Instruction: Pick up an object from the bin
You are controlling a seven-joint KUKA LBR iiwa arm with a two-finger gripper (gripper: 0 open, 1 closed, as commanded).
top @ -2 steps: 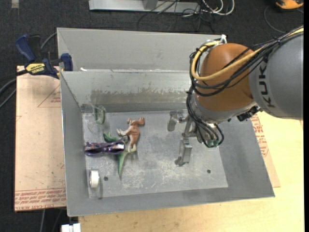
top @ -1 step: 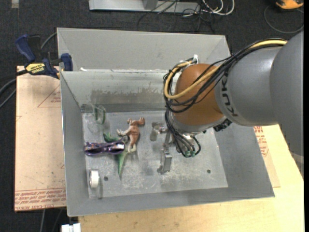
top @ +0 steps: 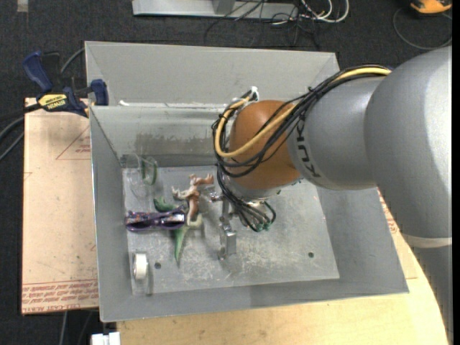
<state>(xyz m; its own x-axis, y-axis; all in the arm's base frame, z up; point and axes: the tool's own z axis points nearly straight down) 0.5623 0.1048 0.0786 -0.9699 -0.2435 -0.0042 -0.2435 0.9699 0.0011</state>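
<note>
My gripper (top: 228,244) hangs low over the bin floor near the middle, under the arm's orange cover. Just to its left lie a tan and orange toy figure (top: 195,190) and a thin green leaf-shaped piece (top: 179,240). Further left, a purple and white elongated thing (top: 154,221) lies flat on the floor. The gripper's lower end stands on or just above bare floor, to the right of the green piece and apart from it.
A white roll (top: 140,266) rests in the front left corner. A clear, greenish thing (top: 148,171) stands by the back left wall. The arm covers the back right of the bin, and dark cables hang beside the gripper.
</note>
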